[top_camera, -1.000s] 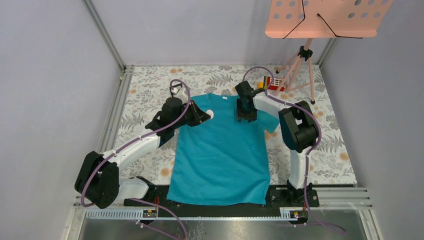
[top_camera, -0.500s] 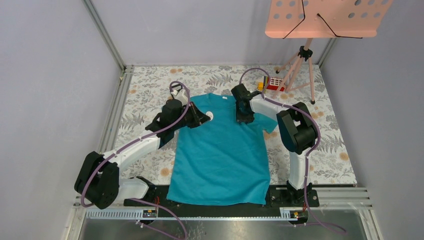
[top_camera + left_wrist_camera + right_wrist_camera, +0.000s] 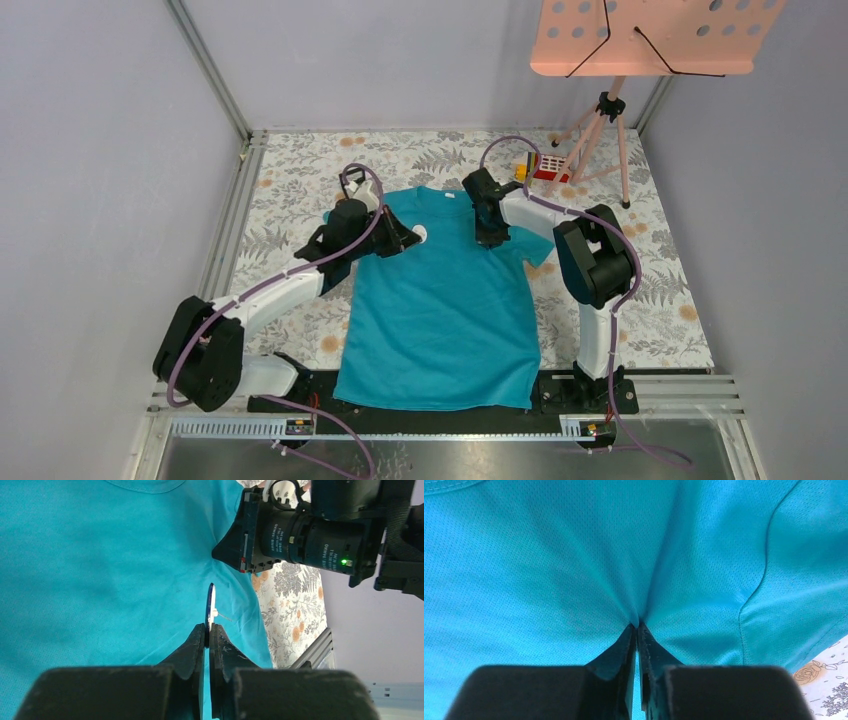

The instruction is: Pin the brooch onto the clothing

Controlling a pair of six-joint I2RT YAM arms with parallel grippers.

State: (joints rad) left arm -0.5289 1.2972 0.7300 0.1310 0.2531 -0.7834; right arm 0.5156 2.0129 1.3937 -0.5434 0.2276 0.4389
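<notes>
The clothing, a teal T-shirt, lies flat on the table with its collar at the far end. My left gripper hovers over the shirt's left chest, shut on the brooch. The brooch is edge-on in the left wrist view, dark blue on one face and white with a thin pin on the other. From above the brooch is a small pale disc at my fingertips. My right gripper is down on the shirt below the collar's right side. It is shut on a pinched ridge of the clothing.
A pink music stand on a tripod stands at the back right, with small red and yellow items by its feet. The floral tablecloth surrounds the shirt. Metal rails border the table.
My right gripper has shifted slightly left over the shirt and closed, gathering a fold of fabric between its fingers. The left gripper has stayed almost still with the brooch.
</notes>
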